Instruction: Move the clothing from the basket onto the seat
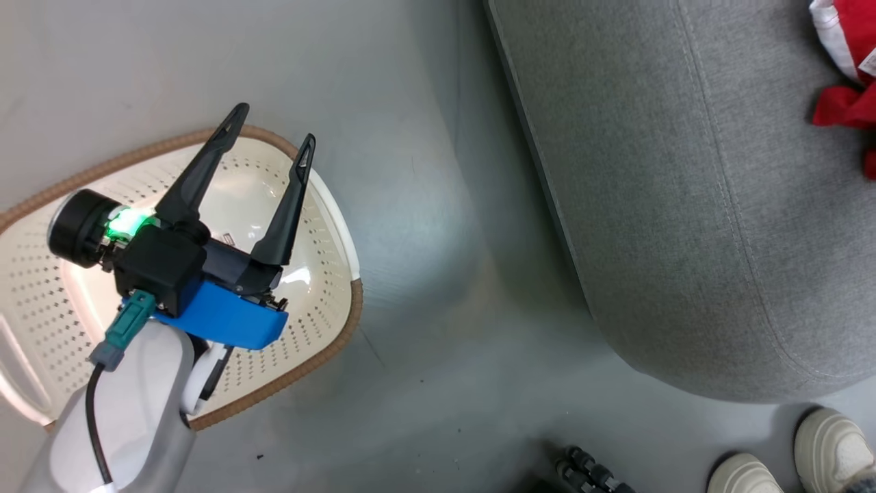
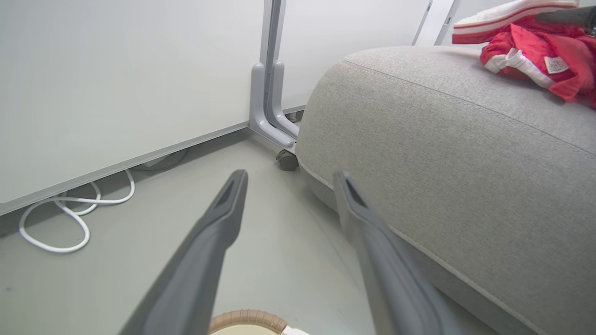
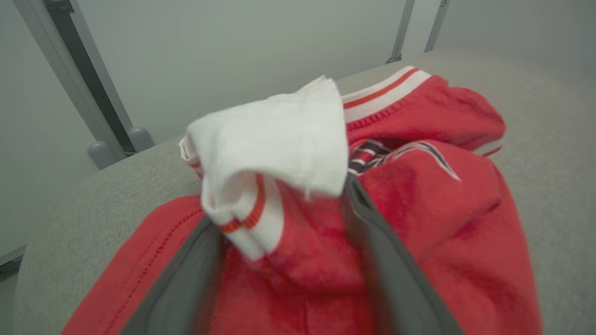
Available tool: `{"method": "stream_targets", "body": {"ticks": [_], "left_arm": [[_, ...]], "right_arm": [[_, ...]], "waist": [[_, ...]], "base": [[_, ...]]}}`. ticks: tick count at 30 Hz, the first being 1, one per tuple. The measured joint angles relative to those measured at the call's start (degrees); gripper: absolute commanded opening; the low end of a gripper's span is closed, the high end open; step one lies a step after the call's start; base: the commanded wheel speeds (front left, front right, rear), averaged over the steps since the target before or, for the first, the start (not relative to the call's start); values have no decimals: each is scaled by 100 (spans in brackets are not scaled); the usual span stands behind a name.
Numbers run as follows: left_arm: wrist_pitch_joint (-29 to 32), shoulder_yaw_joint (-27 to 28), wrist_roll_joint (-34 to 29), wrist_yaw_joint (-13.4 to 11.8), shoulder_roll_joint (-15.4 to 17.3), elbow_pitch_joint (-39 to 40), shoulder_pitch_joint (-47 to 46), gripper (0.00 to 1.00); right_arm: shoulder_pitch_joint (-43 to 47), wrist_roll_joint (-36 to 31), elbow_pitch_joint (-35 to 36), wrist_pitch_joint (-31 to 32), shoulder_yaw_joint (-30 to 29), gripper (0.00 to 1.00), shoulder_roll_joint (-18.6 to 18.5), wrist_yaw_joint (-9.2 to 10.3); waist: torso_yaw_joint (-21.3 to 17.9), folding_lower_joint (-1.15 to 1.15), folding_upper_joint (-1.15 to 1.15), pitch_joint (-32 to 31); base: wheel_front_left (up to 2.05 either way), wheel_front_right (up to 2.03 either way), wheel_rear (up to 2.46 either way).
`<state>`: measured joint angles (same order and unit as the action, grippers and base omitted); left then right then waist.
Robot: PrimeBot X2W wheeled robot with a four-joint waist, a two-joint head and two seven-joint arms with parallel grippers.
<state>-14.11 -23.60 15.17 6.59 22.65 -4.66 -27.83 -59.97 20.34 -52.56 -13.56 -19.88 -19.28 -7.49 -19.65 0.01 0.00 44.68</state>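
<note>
The left gripper (image 1: 274,125) is seen at the lower left of the head view, held above the basket (image 1: 41,274), with its two dark fingers spread wide and nothing between them. The basket's cream perforated interior is exposed, and no red fabric is seen in the part not covered by the arm. The basket is set on the grey floor (image 1: 438,205), well apart from the seat (image 1: 684,205), which takes up the upper right of the frame. The clothing (image 1: 848,61) is found at the top right corner, lying on the seat's upper surface.

In the right wrist view, the right gripper (image 3: 279,204) is placed low over the red heap on the seat, a white striped fold draped across its fingertips. Its fingers are set apart with fabric bunched between them; none of it is gripped.

A pair of pale shoes (image 1: 831,438) is seen at the lower right of the head view. A looped white cable (image 2: 70,218) is shown at the left of the left wrist view.
</note>
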Motion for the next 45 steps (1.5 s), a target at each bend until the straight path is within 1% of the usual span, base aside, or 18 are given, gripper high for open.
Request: {"method": "stream_targets", "body": {"ticks": [3,7,8,9,10,11,14,19,23,24,28,32,37,41,45], "left_arm": [[-46,-63,51,0,-146,-220,-9,100],[-81,-82,137,3,-431,-523,34,100],[-81,-82,137,3,-431,-523,34,100],[-88,-11,179,8,-588,-597,131,100],[-88,-11,179,8,-588,-597,131,100],[-88,48,201,10,-673,-620,198,100],[-88,209,268,38,-935,-739,492,100],[-89,606,352,52,-1273,-891,1066,100],[-89,831,345,54,-1457,-982,1545,100],[-90,939,300,62,-1533,-1010,1699,100],[-96,1144,299,63,-1645,-1092,2017,100],[-94,1235,299,63,-1691,-1145,2178,100],[-94,1412,299,64,-1690,-1225,2344,100],[-94,1541,299,80,-1689,-1307,2421,100],[-96,1689,299,80,-1697,-1407,2462,100]], "right_arm": [[125,-67,-18,-53,110,100,-96,0],[431,-263,16,-96,343,100,-197,0],[431,-263,16,-96,343,100,-197,0],[638,-386,62,-115,470,100,-222,0],[638,-386,62,-115,470,100,-222,0],[738,-419,102,-118,539,100,-225,0],[1131,-604,242,-124,717,100,-277,0],[1852,-766,735,-134,933,100,-209,0],[2564,-790,1281,-112,1081,100,-75,0],[2930,-809,1644,-60,1125,100,-21,0],[3736,-882,2424,194,1194,100,243,0],[4463,-999,3226,480,1191,100,547,0],[5133,-1126,3942,756,1229,100,983,0],[5488,-1202,4292,883,1316,100,1240,0],[5687,-1193,4469,949,1436,100,1407,0]], "waist": [[46,0,0,-215],[126,-1,0,-614],[126,-1,0,-614],[170,-1,0,-864],[170,-1,0,-864],[192,-1,0,-998],[269,-1,0,-1449],[415,-2,0,-2266],[566,-3,0,-2895],[666,-3,0,-3172],[929,-3,0,-3624],[1299,-3,0,-3911],[1714,-3,0,-4196],[2004,-3,1,-4350],[2237,-2,0,-4428]], "base": [[0,0,0],[0,0,0],[0,0,0],[0,0,0],[0,0,0],[0,0,0],[0,0,0],[0,0,0],[0,0,0],[0,0,0],[0,0,0],[0,0,0],[0,0,0],[0,0,0],[0,0,0]]}}
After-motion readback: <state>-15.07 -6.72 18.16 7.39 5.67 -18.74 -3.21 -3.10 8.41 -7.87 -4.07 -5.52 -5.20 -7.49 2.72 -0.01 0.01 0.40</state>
